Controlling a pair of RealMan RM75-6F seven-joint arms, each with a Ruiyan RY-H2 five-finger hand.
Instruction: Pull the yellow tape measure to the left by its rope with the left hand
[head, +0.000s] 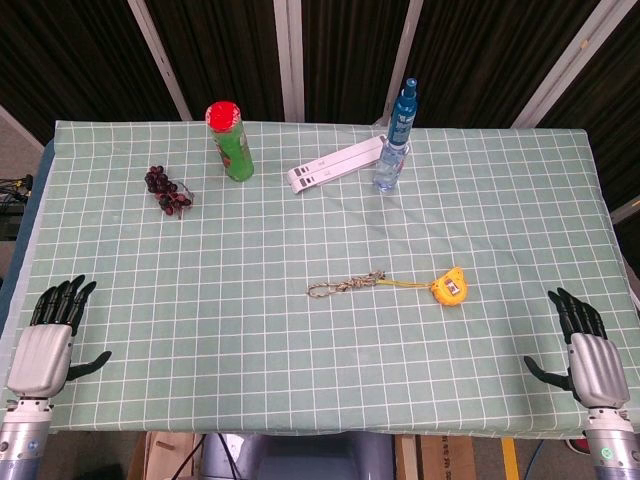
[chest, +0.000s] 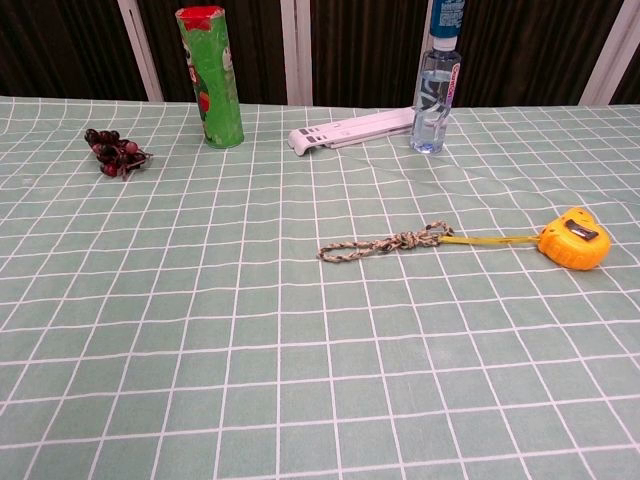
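A yellow tape measure lies on the green checked tablecloth, right of centre. A short length of yellow tape leads left from it to a braided rope ending in a loop. My left hand hovers over the table's front left corner, fingers spread, holding nothing, far from the rope. At the front right corner my right hand hovers likewise with fingers apart and empty. Neither hand appears in the chest view.
At the back stand a green can with a red lid, a white flat stand and a clear spray bottle. A bunch of dark grapes lies at the back left.
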